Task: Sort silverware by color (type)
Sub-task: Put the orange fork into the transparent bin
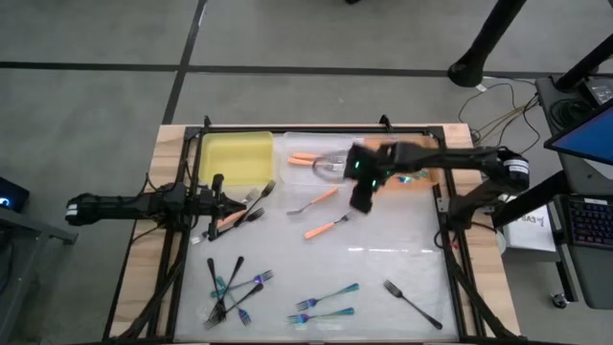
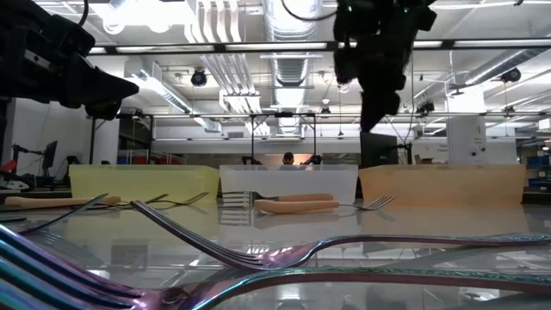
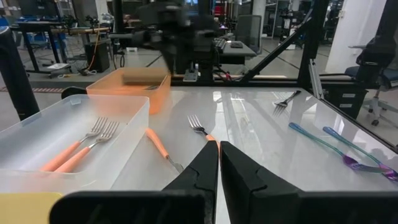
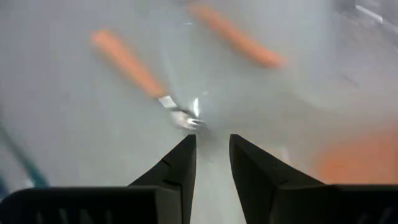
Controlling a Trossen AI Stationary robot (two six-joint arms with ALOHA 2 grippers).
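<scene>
A: Left to right, high view. Left gripper point(image 1: 218, 201) at the table's 9 o'clock edge, fingers pressed together on nothing, idle. Just past its tip lies orange silverware point(image 1: 235, 218) with two black forks point(image 1: 257, 195) beside it.

B: Bins?

A: Three along the far edge: yellow bin point(image 1: 235, 156) at 11 o'clock, clear bin point(image 1: 295, 174) at 12, orange bin point(image 1: 418, 178) at about 1, mostly hidden under the right arm. The clear bin holds orange-handled forks point(image 3: 74, 152), two by the left wrist view.

B: Right arm?

A: Right gripper point(image 1: 361, 197) hangs over the clear bin's near right corner, jaws parted, nothing between them. Judged: released, next pick pending.

B: Nearest candidates?

A: Two loose orange forks on the glass. One point(image 1: 314, 200) sits at roughly 9 o'clock of the gripper, the other point(image 1: 326, 227) at about 7. Both long axes run 8-to-2, tines at the opposite ends. Right arm is clearly nearer to both.

B: Obstructions?

A: None between gripper and either fork. The two lie near each other though apart; an approach across the handle should clear. Remaining stock is well apart: black and teal forks heaped point(image 1: 230, 287) at 7 o'clock, two teal point(image 1: 326, 305) at 6, one black point(image 1: 413, 304) at 5.
</scene>
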